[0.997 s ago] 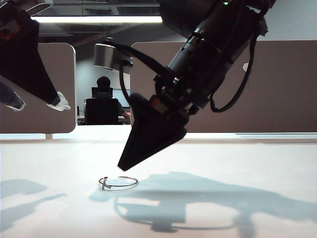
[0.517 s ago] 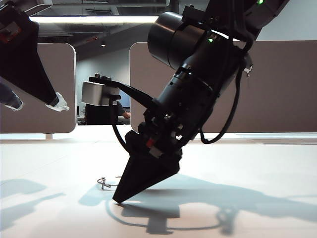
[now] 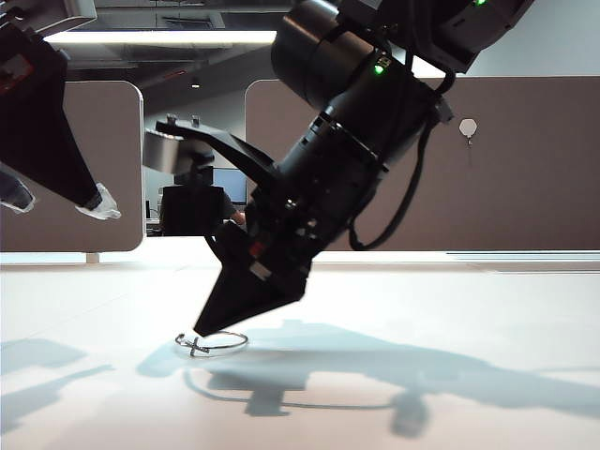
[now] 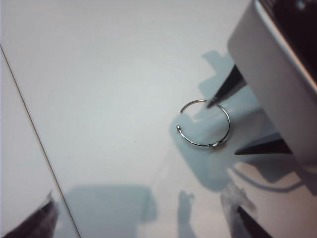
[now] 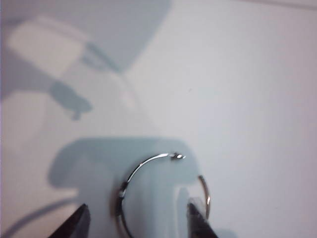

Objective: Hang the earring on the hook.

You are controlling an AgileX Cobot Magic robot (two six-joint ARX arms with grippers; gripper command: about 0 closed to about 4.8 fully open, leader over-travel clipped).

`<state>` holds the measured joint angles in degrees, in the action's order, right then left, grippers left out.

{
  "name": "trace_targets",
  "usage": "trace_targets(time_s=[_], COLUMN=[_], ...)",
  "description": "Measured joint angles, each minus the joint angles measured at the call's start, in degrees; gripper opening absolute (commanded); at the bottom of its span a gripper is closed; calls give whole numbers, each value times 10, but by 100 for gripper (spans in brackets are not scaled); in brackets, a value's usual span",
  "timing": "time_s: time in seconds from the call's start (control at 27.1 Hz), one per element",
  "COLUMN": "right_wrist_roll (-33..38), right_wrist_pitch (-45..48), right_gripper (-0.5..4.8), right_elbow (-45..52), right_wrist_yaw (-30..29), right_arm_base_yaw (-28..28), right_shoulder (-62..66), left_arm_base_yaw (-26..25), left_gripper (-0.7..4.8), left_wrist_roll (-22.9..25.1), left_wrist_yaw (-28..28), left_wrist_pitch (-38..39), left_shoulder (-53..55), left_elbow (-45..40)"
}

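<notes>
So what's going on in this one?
The right gripper is down at the table, its open fingertips straddling the earring, which lies flat and not yet lifted. The left gripper hangs open in the air on the left, holding nothing. The hook sits on the partition behind, with nothing on it.

earring (image 5: 163, 193) cut off by right wrist view's edge, hook (image 3: 468, 128) prong too small to tell
</notes>
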<state>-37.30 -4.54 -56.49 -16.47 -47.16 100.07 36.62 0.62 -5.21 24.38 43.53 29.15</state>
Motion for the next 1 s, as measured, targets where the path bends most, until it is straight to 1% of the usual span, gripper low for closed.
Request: trace_targets(time_s=[0.11, 0.37, 0.63, 0.66, 0.81, 0.85, 0.96, 1.0], right_wrist_roll=[-2, -14, -14, -14, -14, -14, -14, -14], right_wrist_pitch=[4, -17, 2, 3, -5, -10, -16, -18], right_gripper=[254, 251, 249, 224, 75, 57, 35, 11], right_elbow=[0, 0, -2, -3, -3, -3, -4, -4], right_wrist_yaw=[0, 0, -7, -8, -15, -16, -17, -17], right_arm_base_yaw=[0, 1, 5, 5, 5, 4, 4, 4], right_shoulder=[0, 10, 32, 35, 36, 36, 36, 36], left_arm_base_yaw=[0, 0, 0, 0, 0, 0, 0, 0], left_gripper=[479, 479, 479, 479, 479, 479, 479, 479], left_wrist_roll=[0, 0, 0, 0, 0, 0, 0, 0], left_wrist_yaw=[0, 0, 0, 0, 0, -2, -11, -11], left_wrist_pitch=[1, 3, 4, 5, 17, 19, 21, 21], left_shoulder=[0, 0, 0, 0, 0, 0, 0, 0], left_elbow=[0, 0, 0, 0, 0, 0, 0, 0])
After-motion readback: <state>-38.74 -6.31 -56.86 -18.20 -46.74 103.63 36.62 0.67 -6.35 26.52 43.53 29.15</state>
